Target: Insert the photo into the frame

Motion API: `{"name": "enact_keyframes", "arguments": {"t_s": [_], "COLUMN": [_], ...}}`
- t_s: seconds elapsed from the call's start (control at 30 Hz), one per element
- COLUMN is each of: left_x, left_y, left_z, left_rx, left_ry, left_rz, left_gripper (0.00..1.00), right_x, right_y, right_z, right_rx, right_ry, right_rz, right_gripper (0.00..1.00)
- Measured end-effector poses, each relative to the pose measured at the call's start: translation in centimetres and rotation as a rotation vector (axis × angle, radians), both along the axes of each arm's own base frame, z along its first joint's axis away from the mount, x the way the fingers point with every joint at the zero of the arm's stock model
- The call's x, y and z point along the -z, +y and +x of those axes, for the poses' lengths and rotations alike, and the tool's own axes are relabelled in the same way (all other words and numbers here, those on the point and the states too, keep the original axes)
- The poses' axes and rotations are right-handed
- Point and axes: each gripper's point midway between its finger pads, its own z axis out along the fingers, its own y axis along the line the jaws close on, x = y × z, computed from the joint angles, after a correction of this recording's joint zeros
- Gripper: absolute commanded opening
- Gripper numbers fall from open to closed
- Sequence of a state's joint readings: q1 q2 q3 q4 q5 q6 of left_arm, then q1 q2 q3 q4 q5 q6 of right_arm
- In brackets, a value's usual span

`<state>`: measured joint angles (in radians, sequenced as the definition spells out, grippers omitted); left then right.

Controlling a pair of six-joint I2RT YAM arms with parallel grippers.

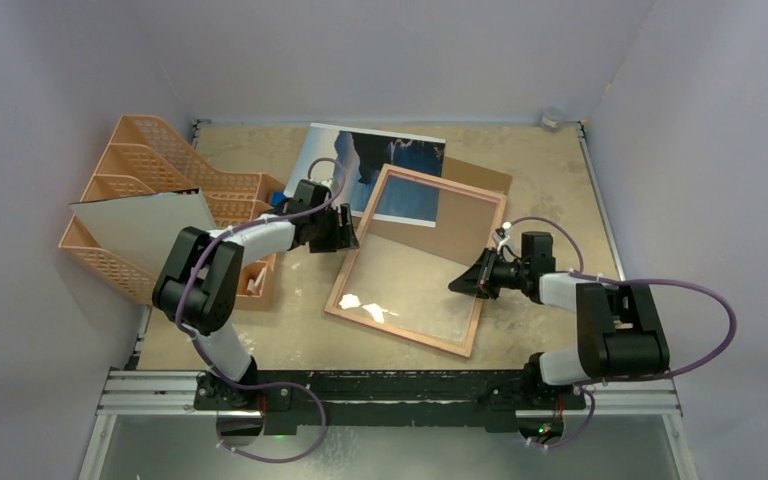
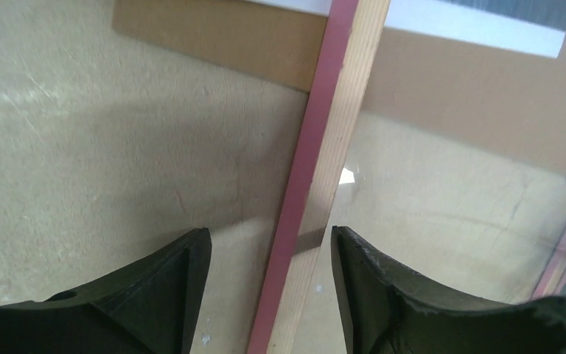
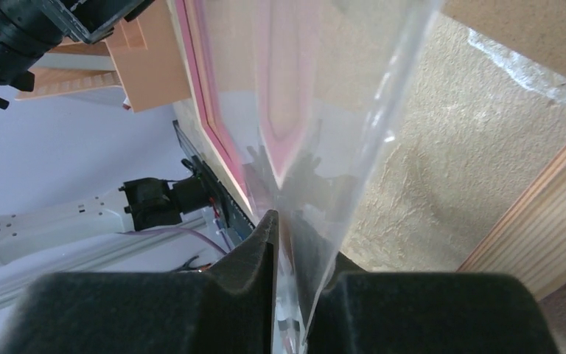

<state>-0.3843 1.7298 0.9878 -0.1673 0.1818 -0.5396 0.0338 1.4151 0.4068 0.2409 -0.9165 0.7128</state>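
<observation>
The frame (image 1: 490, 255), pink-bordered with a wood-coloured rim, lies slanted mid-table. The photo (image 1: 370, 160), dark blue sea and pale sky, lies behind it with its near part under the frame. My left gripper (image 1: 346, 233) is open at the frame's left rail. In the left wrist view the rail (image 2: 317, 169) runs between the spread fingers (image 2: 269, 295), touching neither. My right gripper (image 1: 460, 283) is inside the frame near its right rail. In the right wrist view it (image 3: 302, 243) is shut on the clear pane (image 3: 339, 110), which stands tilted up from the table.
A brown backing board (image 1: 480, 178) lies under the frame's far corner and shows in the left wrist view (image 2: 214, 37). An orange file organiser (image 1: 150, 165) holding a greyish-white sheet (image 1: 145, 225) stands at the left. A small round object (image 1: 552, 118) sits at the back right corner.
</observation>
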Motion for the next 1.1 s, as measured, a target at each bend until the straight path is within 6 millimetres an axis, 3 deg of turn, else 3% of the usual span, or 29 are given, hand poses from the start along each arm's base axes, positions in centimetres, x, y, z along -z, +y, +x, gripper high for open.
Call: {"name": "enact_keyframes", "arguments": {"t_s": [0.3,0.53,0.8,1.1], "left_x": [0.2,0.0,0.5,0.9], "left_y": [-0.6,-1.0,-0.9,-0.4], "left_z": [-0.6,-0.7,-0.7,-0.6], "left_rx": [0.028,0.043,0.040,0.024], "left_ry": [0.013,0.013,0.023,0.029], "left_rz": [-0.035,-0.057,-0.053,-0.029], "left_gripper": [0.56,0.52,0.49,0.43], "right_x": [-0.2,-0.3,0.5,1.1], "right_y": [0.8,2.0,1.9,1.9], "right_z": [0.9,1.0,1.2,3.0], "right_rx": [-0.069,-0.115,-0.110,-0.091], "right_ry": [-0.089,-0.146,-0.134,-0.094], "right_rz": [-0.031,-0.050,-0.074,-0.105], "right_gripper": [0.00,0.00,0.00,0.31]}}
